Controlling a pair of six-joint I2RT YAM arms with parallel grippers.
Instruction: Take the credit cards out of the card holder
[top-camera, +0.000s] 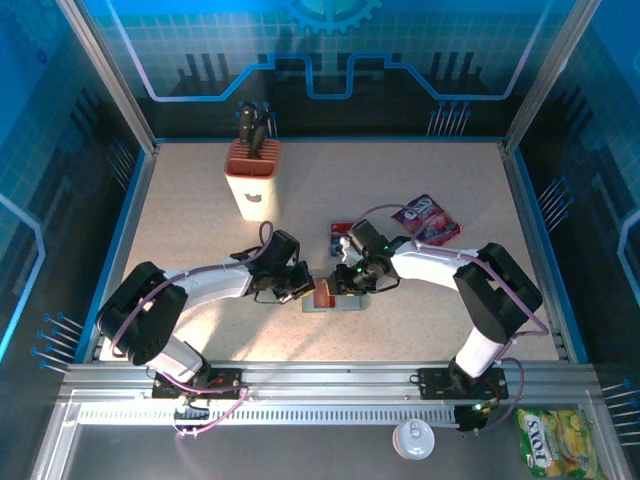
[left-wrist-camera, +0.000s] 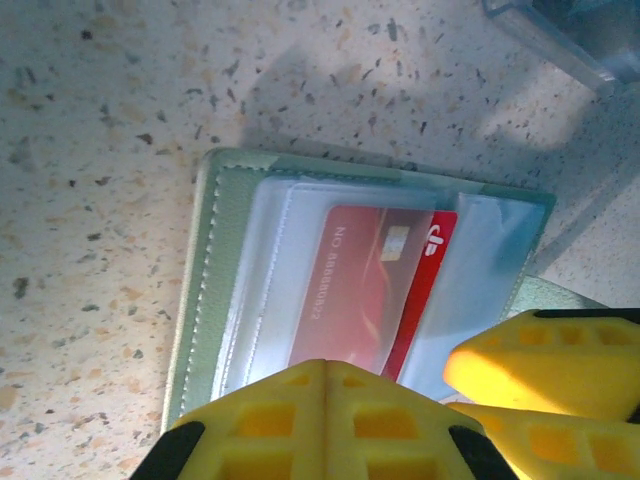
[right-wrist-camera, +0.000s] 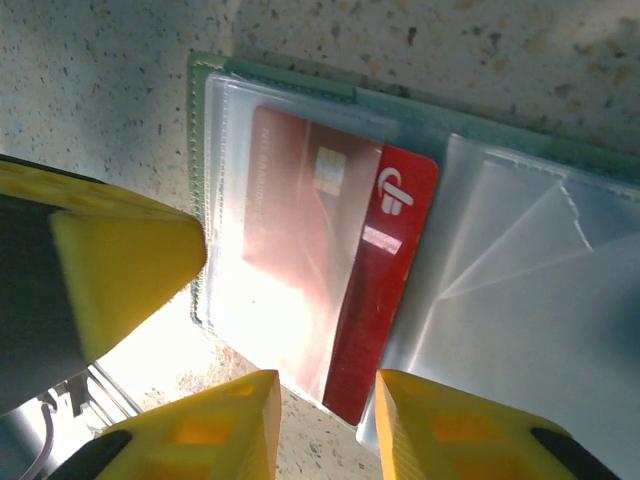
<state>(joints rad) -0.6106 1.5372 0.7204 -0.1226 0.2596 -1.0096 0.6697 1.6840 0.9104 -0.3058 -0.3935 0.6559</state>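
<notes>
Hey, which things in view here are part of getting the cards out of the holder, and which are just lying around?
Part of the job:
card holder
red card, partly out of its clear sleeve

Just lying about:
clear plastic box beyond the holder
knife block
purple snack packet
white lid
yellow-green packet

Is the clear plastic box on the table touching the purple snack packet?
Apart. The top view shows it: the clear plastic box lies left of the purple snack packet, with the right arm's wrist between them.
</notes>
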